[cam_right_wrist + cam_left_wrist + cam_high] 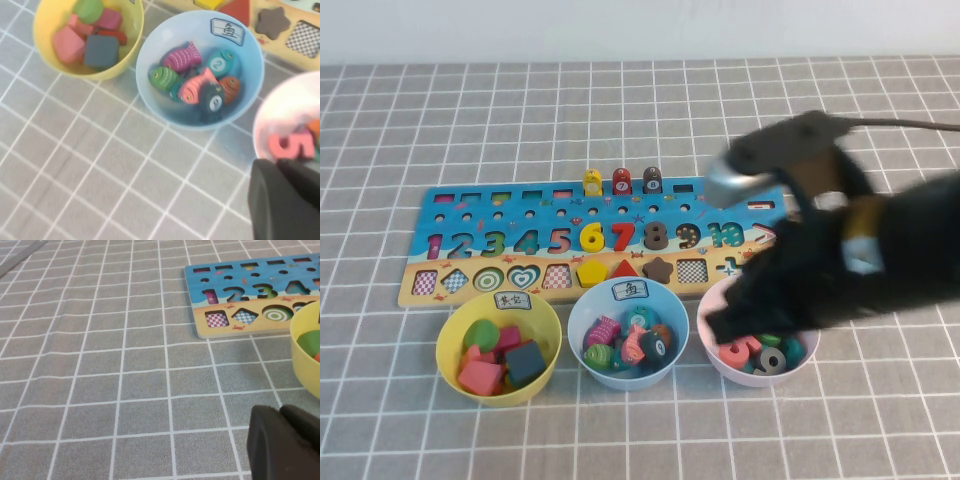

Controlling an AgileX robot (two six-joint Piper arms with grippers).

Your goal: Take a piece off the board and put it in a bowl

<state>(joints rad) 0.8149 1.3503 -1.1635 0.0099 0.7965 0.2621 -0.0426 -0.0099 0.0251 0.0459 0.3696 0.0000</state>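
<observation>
One board (520, 215), three bowls (450, 345), and three small blocks (622, 182) standing on the board.

Two side bowls on a checked cloth

A round yellow plastic bowl (448, 352) with red, pink, green and dark grey blocks and a pale lavender-white round bowl (712, 362) with number pieces stand on the grey tablecloth with white grid lines (620, 430).

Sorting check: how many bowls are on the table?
3, in a row in front of the board: yellow bowl on the left, blue bowl in the middle, pale bowl on the right, partly hidden by the right arm.
</observation>
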